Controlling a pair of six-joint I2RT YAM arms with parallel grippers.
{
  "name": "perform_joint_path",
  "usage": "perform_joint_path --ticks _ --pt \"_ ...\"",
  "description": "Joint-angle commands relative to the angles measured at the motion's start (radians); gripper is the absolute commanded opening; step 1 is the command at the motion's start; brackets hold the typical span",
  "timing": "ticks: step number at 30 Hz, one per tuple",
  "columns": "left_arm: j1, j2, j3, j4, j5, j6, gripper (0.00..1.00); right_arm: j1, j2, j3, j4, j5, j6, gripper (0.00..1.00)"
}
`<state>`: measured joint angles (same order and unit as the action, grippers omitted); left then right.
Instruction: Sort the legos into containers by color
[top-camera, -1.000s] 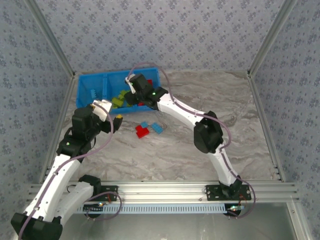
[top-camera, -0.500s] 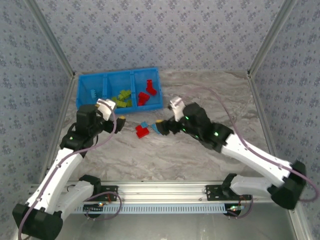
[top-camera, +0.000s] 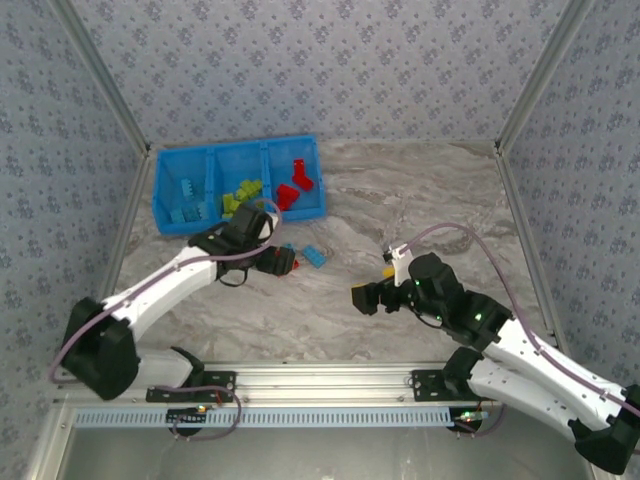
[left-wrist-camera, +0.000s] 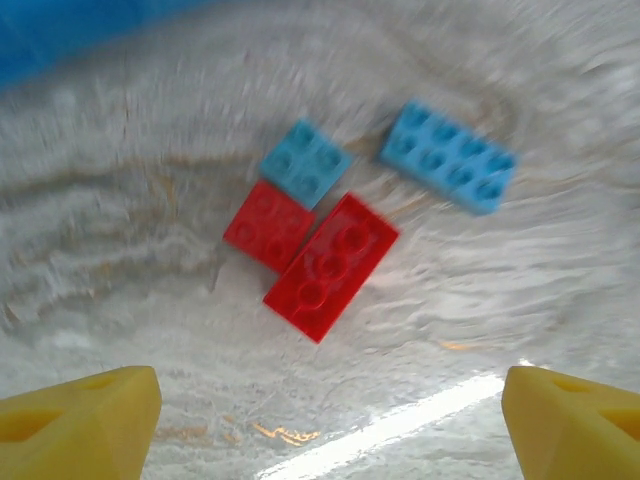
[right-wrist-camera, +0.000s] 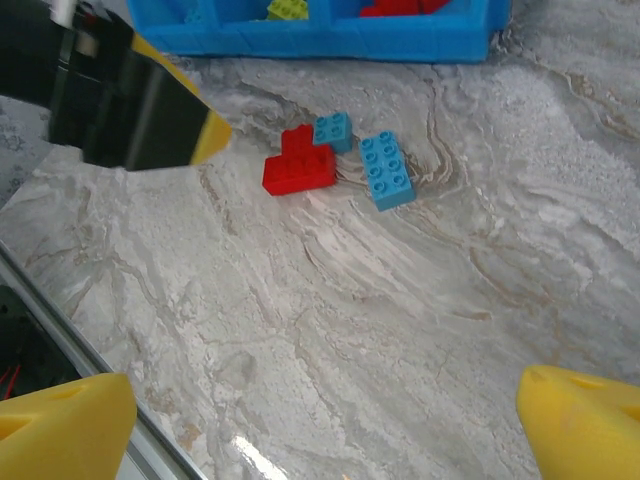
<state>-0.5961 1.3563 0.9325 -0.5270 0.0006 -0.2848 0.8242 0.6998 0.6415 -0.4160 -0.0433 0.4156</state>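
Two red legos (left-wrist-camera: 330, 262) lie joined on the marble table, with a small light blue lego (left-wrist-camera: 305, 162) touching them and a longer light blue lego (left-wrist-camera: 448, 155) to their right. My left gripper (left-wrist-camera: 325, 430) hovers over this cluster, open, with nothing between its yellow fingertips (left-wrist-camera: 80, 420). In the top view the left gripper (top-camera: 278, 262) covers the red pair beside the longer blue lego (top-camera: 314, 256). The blue tray (top-camera: 165, 165) holds light blue legos (top-camera: 185, 200) in the left container, green (top-camera: 240, 195) in the middle, red (top-camera: 297, 180) in the right. My right gripper (top-camera: 365, 297) is open and empty, right of the cluster.
The right wrist view has the red pair (right-wrist-camera: 300, 168), both blue legos (right-wrist-camera: 386, 170), the tray's front wall (right-wrist-camera: 340, 38) and the left gripper (right-wrist-camera: 130, 100). An aluminium rail (top-camera: 320, 382) runs along the near edge. Patterned walls enclose the table on three sides.
My left gripper has swung right and now hovers over the loose bricks. My right gripper went from the tray's right compartment, opened, and pulled back to the near right.
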Motion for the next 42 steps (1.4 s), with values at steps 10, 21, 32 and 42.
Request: perform_joint_path --ticks 10,21,32,42 --pt "-0.011 0.325 0.065 0.124 -0.034 -0.018 0.66 -0.031 0.034 -0.007 0.038 -0.041 0.043 1.0" --pt "-0.035 0.416 0.073 0.199 0.002 0.053 0.51 -0.042 0.018 -0.032 0.034 -0.035 0.068 1.0" --pt "-0.094 0.398 0.091 0.187 0.041 0.121 0.33 -0.05 0.041 -0.037 0.055 -0.052 0.075 1.0" --pt "-0.12 0.232 0.078 0.224 0.039 0.064 0.29 -0.052 0.011 -0.055 0.047 -0.048 0.088 1.0"
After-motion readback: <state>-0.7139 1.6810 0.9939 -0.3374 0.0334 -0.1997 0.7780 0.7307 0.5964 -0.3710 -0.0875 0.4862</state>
